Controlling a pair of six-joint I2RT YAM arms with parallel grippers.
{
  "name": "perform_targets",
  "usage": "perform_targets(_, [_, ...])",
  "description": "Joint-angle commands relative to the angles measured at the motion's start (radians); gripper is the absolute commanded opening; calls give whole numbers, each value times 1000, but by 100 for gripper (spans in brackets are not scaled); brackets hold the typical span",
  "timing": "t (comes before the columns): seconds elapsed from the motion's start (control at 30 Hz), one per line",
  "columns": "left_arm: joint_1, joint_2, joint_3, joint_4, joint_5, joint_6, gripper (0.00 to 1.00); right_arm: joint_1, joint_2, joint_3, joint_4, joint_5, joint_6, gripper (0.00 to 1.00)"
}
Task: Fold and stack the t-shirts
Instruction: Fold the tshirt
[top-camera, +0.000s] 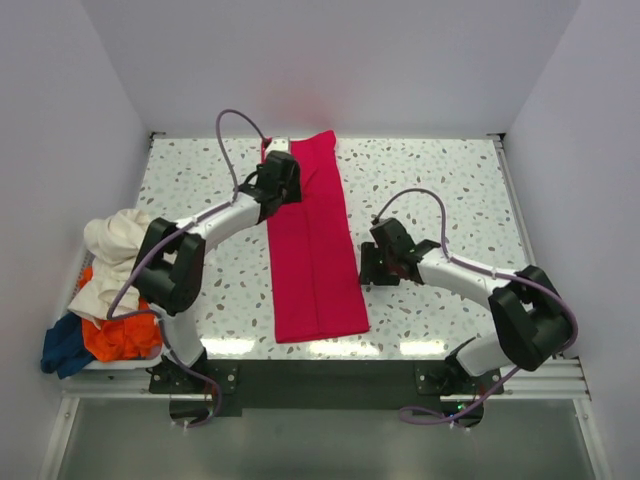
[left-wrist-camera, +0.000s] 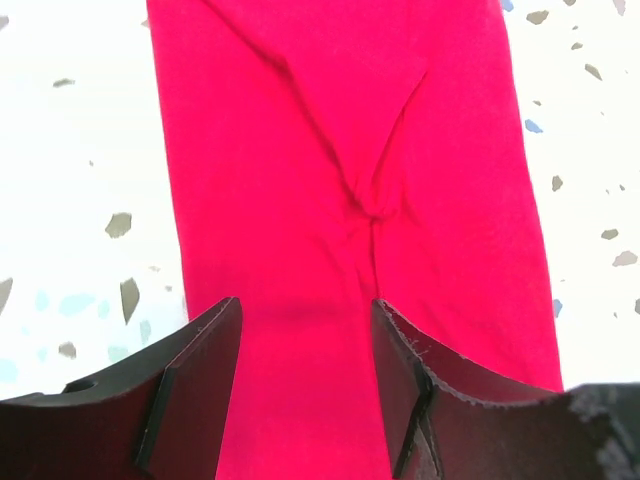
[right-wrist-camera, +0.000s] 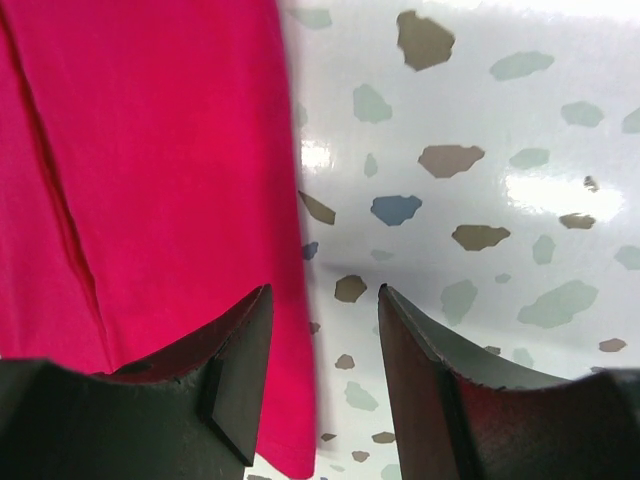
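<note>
The crimson t-shirt (top-camera: 312, 240) lies folded into a long strip down the middle of the speckled table (top-camera: 450, 190). The left gripper (left-wrist-camera: 305, 320) hangs over its far end, fingers spread, grasping nothing. The right gripper (right-wrist-camera: 325, 300), jaws apart and empty, straddles its right edge. Well left of it, a cream t-shirt (top-camera: 115, 240), an orange t-shirt (top-camera: 120, 338) and a dark blue t-shirt (top-camera: 63, 347) lie heaped.

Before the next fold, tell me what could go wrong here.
1. The red t-shirt has a pinched pucker ahead of the open left tool; folding over it would likely set a crease.
2. The open right tool straddles the shirt's right edge; closing there may catch only one layer and skew the strip.
3. The cream t-shirt, orange t-shirt and dark blue t-shirt are heaped at the table's left edge beside the left arm; a swing could knock them off.
</note>
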Motion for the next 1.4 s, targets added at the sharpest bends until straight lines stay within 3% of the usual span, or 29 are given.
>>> perform_targets(0.0, [10,-86,-70,-82,21,-100,59,4,-49,-37,-5,-69,-2,50])
perform_targets(0.23, [-3,-377,-438,-134,137,-295,49,16,-150,-103,-73,-152,24,49])
perform_targets(0.5, [-49,-686,-789,-203,301,-393,48,130,-178,-155,-102,-156,74,49])
perform_targets(0.63, [-62,-804,-863,-227,381,-421,49,130,-218,-185,-128,-127,83,48])
perform_targets(0.83, [-117,-800,-940,-209,478,-453,49,130,-239,-231,-90,-159,126,46])
perform_targets(1.07, [-169,-787,-986,-209,501,-510,45,131,-234,-251,-62,-201,150,45])
perform_targets(1.37, [-197,-806,-932,-375,478,-528,39,131,-247,-246,-70,-224,159,44])
